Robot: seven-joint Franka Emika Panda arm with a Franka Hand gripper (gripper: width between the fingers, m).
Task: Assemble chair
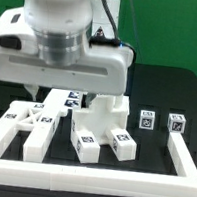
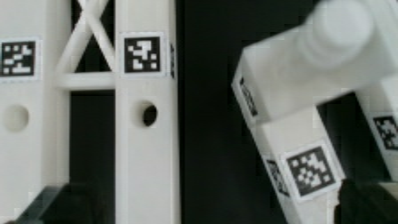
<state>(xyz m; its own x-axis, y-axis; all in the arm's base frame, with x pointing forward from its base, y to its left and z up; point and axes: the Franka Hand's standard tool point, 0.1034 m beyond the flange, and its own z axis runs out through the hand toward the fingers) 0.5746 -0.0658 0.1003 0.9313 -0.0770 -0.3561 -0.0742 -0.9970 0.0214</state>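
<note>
1. Chair parts lie unjoined on the black table (image 1: 153,146). The cross-braced frame (image 1: 31,120) lies flat. At its three o'clock in the exterior view, just beside it, sits a blocky tagged piece (image 1: 100,129).
2. Two small tagged blocks (image 1: 147,119) (image 1: 175,123) stand apart at the blocky piece's two o'clock. All of it lies inside the low white border rail (image 1: 96,175).
3. The gripper (image 2: 214,208) hangs above the gap between frame and blocky piece. Its jaws are spread but not fully, and hold nothing.
4. Judging by this, assembly has barely begun and the step in hand is lining up a first pick.
5. The next move calls for choosing one part and centring over it. The arm must then descend squarely so the fingers straddle it without nudging the neighbour.
</note>
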